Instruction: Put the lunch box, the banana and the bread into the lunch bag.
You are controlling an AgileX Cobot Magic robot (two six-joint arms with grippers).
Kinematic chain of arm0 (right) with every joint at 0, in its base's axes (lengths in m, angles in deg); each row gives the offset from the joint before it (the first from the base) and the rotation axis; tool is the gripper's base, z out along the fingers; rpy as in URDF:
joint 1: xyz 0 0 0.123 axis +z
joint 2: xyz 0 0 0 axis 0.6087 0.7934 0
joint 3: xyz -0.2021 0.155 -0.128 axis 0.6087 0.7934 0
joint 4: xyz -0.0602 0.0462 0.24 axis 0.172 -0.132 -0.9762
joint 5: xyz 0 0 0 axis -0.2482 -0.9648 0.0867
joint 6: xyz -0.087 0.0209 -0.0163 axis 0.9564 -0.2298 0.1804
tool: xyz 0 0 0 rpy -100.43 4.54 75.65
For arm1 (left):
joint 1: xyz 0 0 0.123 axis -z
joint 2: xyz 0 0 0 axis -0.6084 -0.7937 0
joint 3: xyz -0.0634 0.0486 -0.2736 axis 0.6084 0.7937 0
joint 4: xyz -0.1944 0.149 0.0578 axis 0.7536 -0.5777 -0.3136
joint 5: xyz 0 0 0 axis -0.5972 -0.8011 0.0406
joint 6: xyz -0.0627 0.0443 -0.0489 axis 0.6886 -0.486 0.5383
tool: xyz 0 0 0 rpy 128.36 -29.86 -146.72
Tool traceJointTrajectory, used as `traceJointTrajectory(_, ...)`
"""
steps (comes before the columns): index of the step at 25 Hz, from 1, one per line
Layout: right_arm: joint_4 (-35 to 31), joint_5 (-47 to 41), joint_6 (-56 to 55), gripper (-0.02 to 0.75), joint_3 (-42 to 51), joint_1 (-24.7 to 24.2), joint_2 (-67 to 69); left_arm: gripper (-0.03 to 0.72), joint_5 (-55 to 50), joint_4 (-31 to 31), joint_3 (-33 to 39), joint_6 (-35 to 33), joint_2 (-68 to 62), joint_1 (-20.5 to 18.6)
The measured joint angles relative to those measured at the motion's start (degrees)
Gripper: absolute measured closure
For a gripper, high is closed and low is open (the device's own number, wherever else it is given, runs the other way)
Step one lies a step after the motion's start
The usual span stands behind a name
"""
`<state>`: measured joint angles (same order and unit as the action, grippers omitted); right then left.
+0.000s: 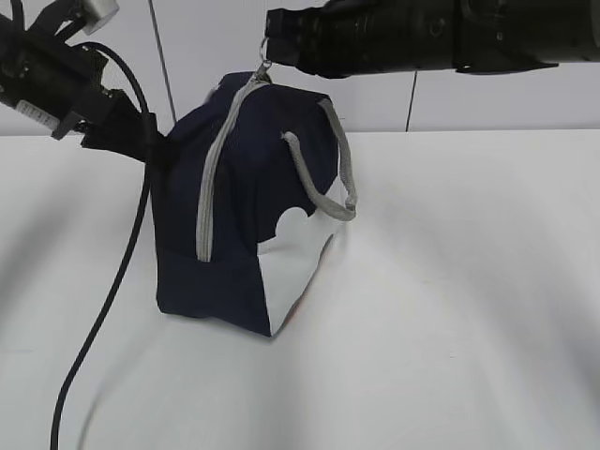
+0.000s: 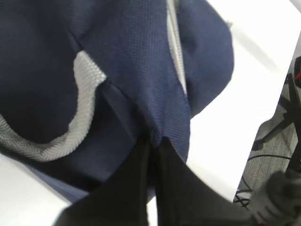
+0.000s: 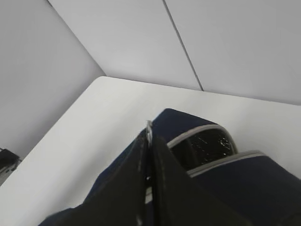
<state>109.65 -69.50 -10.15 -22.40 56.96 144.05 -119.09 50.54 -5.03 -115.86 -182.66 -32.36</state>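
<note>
The navy lunch bag (image 1: 246, 202) stands on the white table (image 1: 450, 309), with its white lower panel (image 1: 295, 267) and grey strap handle (image 1: 336, 173) facing right. My left gripper (image 1: 155, 141) is shut on a fold of the bag's fabric at its left side; the pinch shows in the left wrist view (image 2: 153, 141). My right gripper (image 1: 269, 42) is shut on the metal ring pull (image 1: 265, 58) at the bag's top. In the right wrist view (image 3: 149, 129) the grey zipper (image 3: 207, 128) gapes beside the fingers onto a dark inside. The lunch box, banana and bread are out of view.
A black cable (image 1: 103, 309) hangs from the left arm and loops down over the table's left front. A pale panelled wall (image 1: 469, 103) stands behind. The table edge and floor cables (image 2: 277, 141) show at the right of the left wrist view.
</note>
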Motion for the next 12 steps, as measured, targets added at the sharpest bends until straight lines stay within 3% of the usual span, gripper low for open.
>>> traceJointTrajectory(12,0.1,-1.1,-1.1,0.754,-2.7,-1.9,4.8,0.683,-0.5,-2.9,0.0,1.8,0.0,0.0)
